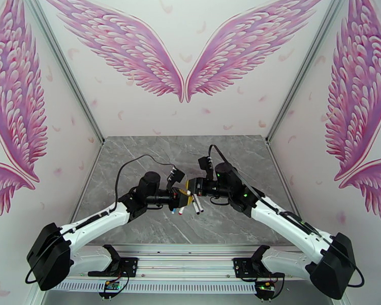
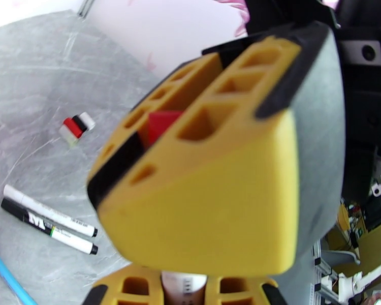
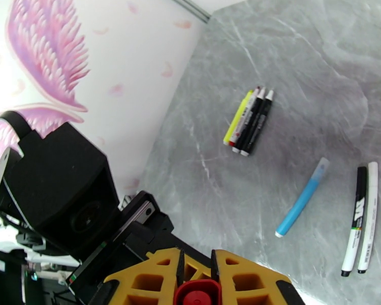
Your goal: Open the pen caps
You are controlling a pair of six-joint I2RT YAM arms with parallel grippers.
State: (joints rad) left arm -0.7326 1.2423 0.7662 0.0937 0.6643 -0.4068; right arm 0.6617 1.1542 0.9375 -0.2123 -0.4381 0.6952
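Note:
My two grippers meet tip to tip above the middle of the table, the left gripper (image 1: 182,198) facing the right gripper (image 1: 193,188). In the left wrist view the left gripper (image 2: 183,288) is shut on a white pen barrel (image 2: 183,284). The right gripper (image 3: 196,280) is shut on a red pen cap (image 3: 198,295), which also sits between its yellow fingers (image 2: 226,148) as a red cap (image 2: 160,125). Where barrel and cap meet is hidden. Loose caps (image 2: 76,127), red, black and white, lie together on the table.
Two white-barrelled pens (image 3: 363,219) lie side by side, with a blue pen (image 3: 302,199) beside them. A cluster of yellow, red-ended and black pens (image 3: 249,120) lies farther off on the grey marble table (image 3: 302,57). Walls close in the sides and back.

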